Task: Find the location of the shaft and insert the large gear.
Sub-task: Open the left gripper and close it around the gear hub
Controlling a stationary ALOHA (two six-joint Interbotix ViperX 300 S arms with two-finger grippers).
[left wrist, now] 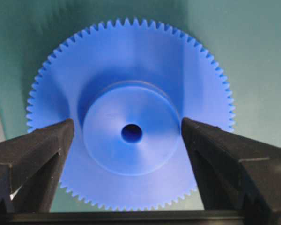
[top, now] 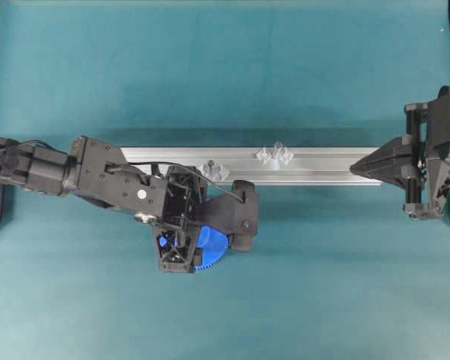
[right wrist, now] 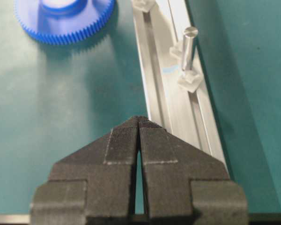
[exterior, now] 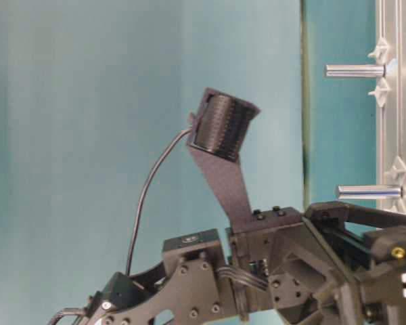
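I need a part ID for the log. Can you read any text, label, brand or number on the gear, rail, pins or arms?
No readable text in any view.
Large gear: plain blue, no marking.
Rail: bare metal, only a faint blue smudge, no writing.
Left gripper, right gripper: plain black fingers, no labels.

Left arm stretched in from nine o'clock, wrist tipped downward, left claw [left wrist: 127, 140] spread wide, fingers [left wrist: 35, 150] well apart. Right arm drawn back at three o'clock, right claw [right wrist: 139, 123] pressed together, tips touching.
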